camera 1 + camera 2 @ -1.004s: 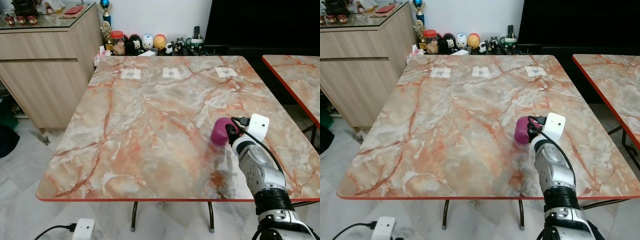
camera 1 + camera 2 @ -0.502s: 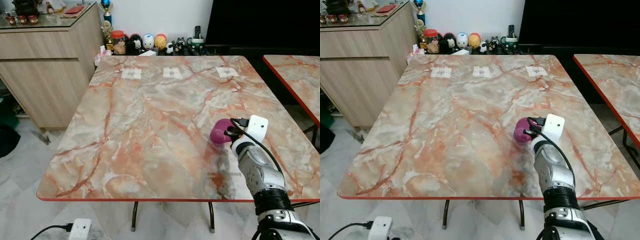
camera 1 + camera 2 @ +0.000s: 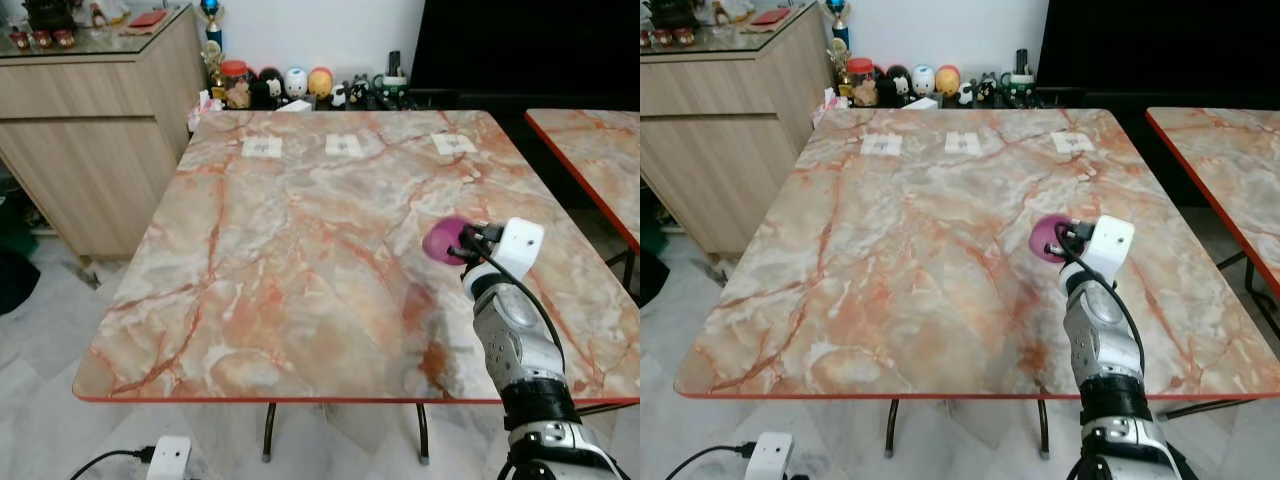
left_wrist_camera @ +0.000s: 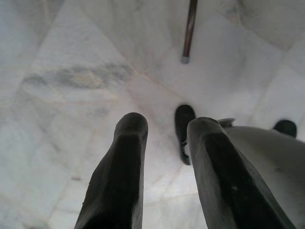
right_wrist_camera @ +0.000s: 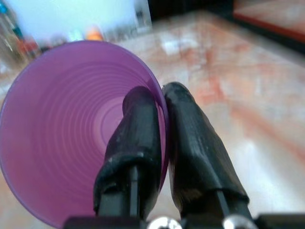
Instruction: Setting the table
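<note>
Purple cup (image 5: 71, 129) rim between right fingers (image 5: 136, 143)

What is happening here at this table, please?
The robot is setting the table. Its right hand holds a purple cup by the rim, one finger inside and one outside, above the right part of the marble table. The cup is tipped, so its opening faces toward the wrist. The left hand hangs idle over the floor, fingers apart and holding nothing. Three small white labels lie along the far edge of the table.
</note>
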Robot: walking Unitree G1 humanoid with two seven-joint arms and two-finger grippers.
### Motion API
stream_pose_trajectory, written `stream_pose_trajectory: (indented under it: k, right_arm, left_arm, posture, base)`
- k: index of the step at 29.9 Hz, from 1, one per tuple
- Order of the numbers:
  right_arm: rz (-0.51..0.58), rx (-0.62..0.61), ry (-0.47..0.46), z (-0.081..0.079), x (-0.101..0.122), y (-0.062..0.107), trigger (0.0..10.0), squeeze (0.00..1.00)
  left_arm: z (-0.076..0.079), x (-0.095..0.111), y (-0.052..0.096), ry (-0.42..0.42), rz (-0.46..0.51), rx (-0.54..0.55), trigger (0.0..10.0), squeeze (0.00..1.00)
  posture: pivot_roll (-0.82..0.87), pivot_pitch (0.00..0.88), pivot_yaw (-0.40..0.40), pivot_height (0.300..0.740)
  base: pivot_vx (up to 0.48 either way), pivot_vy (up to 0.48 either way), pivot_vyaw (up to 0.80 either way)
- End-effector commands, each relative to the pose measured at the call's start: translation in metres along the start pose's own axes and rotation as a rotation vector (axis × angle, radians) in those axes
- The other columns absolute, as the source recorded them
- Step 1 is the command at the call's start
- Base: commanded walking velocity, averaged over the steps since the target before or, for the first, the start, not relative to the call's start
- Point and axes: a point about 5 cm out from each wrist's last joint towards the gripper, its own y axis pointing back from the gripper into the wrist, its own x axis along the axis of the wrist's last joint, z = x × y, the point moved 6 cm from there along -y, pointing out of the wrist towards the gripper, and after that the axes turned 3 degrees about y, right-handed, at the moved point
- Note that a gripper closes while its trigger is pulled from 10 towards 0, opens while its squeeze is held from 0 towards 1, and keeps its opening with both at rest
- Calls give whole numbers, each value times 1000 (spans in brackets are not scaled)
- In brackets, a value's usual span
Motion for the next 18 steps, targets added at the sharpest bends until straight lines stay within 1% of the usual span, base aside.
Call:
stream_pose_trajectory:
  k: [1,2,3,4,7,8,9,11,13,14,15,16,18]
  right_arm:
    - [54,-5,21,-1,5,9,0,0]
    - [65,-4,46,-1,4,13,0,0]
    - [84,-6,79,-1,3,19,5137,0]
    - [97,-27,88,3,2,24,10000,0]
    - [126,-81,60,15,4,31,10000,0]
    - [126,-81,60,15,4,31,10000,0]
    - [149,-86,56,16,8,33,10000,0]
    - [164,-72,88,15,12,32,10000,0]
    - [173,-60,103,12,14,32,10000,0]
    - [174,-55,105,10,15,31,10000,0]
    - [175,-51,110,9,15,31,10000,0]
    - [185,-41,115,5,17,30,10000,0]
    - [197,-33,115,1,19,30,10000,0]
  left_arm:
    - [-10,-8,3,5,-21,12,10000,0]
    - [-12,-9,4,6,-22,14,10000,0]
    - [-15,-10,5,8,-23,16,10000,0]
    - [-17,-11,5,7,-24,17,10000,0]
    - [-20,-13,7,11,-26,22,10000,0]
    - [-20,-13,7,11,-26,22,10000,0]
    - [-19,-14,7,6,-28,20,10000,0]
    - [-16,-15,6,-8,-34,15,10000,0]
    - [-10,-15,5,-32,-36,6,10000,0]
    - [-4,-14,3,-37,-32,-1,10000,0]
    - [2,-12,2,-40,-28,-6,10000,0]
    - [11,-9,0,-41,-22,-16,10000,0]
    - [18,-8,-1,-40,-20,-23,10000,0]
  posture:
    - [106,13,-49,740]
    - [107,14,-50,740]
    - [107,15,-50,740]
    - [102,16,-50,740]
    - [94,15,-48,740]
    - [94,15,-48,740]
    - [89,12,-46,740]
    - [85,8,-44,740]
    - [83,2,-45,740]
    - [87,0,-47,740]
    - [88,0,-48,740]
    - [89,0,-48,740]
    - [89,0,-48,740]
  base:
    - [0,0,0]
    - [0,0,0]
    - [0,0,0]
    - [0,0,0]
    - [0,0,0]
    - [0,0,0]
    - [0,0,0]
    - [0,0,0]
    - [0,0,0]
    - [0,-292,0]
    - [0,-469,0]
    - [0,-472,0]
    - [0,-471,0]
